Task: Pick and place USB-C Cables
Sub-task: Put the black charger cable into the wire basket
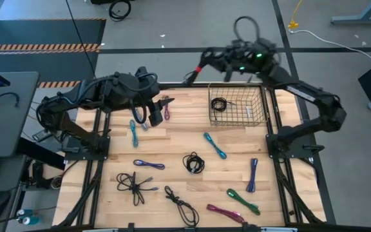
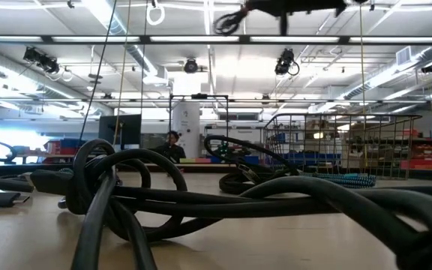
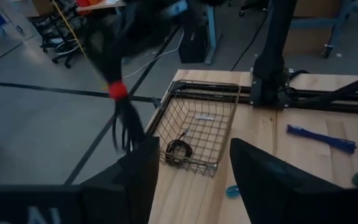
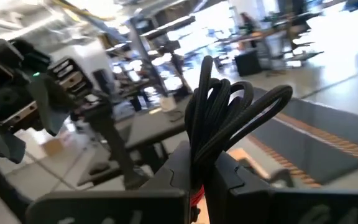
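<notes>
My right gripper [image 1: 200,67] is up beyond the table's far edge, left of the wire basket [image 1: 261,106], shut on a black USB-C cable bundle [image 1: 190,77] with a red band. One black cable [image 1: 219,104] lies in the basket. My left gripper [image 1: 158,111] hovers open over the table's far left part, with nothing between its fingers [image 3: 129,186]; a purple cable [image 1: 167,113] lies just beside it. More bundles lie on the table: teal [image 1: 134,133], purple [image 1: 149,165], black [image 1: 194,162] and green [image 1: 243,201]. My right gripper pinches the black bundle between its two fingers at the red-banded end [image 4: 196,196]. The folded loops [image 4: 229,115] stick out past the fingertips. The bundle is lifted clear, off the table's far edge, and its free loops [image 3: 128,130] droop below the band.
The basket stands at the table's far right by the right arm's post [image 3: 269,74]. Other bundles lie toward the near edge: black [image 1: 135,187], black [image 1: 181,205], magenta [image 1: 225,212], purple [image 1: 252,175], green [image 1: 215,145]. A black cable [image 2: 201,202] fills the low view's foreground.
</notes>
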Robot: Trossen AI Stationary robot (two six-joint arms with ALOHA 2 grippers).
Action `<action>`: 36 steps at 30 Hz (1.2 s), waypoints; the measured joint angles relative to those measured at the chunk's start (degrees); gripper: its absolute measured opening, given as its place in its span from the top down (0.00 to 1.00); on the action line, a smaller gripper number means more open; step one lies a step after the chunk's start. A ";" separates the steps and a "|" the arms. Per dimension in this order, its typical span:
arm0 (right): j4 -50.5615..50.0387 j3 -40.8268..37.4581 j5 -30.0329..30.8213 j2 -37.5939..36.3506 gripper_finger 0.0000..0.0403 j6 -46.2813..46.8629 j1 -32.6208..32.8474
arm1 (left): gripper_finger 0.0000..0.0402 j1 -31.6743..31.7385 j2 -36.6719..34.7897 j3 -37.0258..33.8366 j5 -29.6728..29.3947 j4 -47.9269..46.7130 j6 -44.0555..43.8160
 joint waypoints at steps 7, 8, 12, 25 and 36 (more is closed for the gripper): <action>-19.51 0.00 4.53 -14.89 0.95 -4.87 -6.16 | 0.50 0.00 0.00 0.00 0.01 0.00 0.02; -22.09 0.00 5.36 -17.07 0.95 -5.42 -6.77 | 0.50 0.00 0.00 0.00 0.03 -0.02 0.02; -30.92 0.00 8.61 -24.65 0.95 -6.02 -8.29 | 0.50 0.00 0.00 0.00 0.01 0.00 0.00; -54.58 0.02 21.04 -37.56 0.95 -5.84 -8.36 | 0.50 0.00 0.00 0.00 0.01 0.02 -1.51; -50.71 -10.69 18.41 -41.26 0.95 -3.33 -8.27 | 0.50 0.02 0.00 0.00 0.01 0.03 -1.94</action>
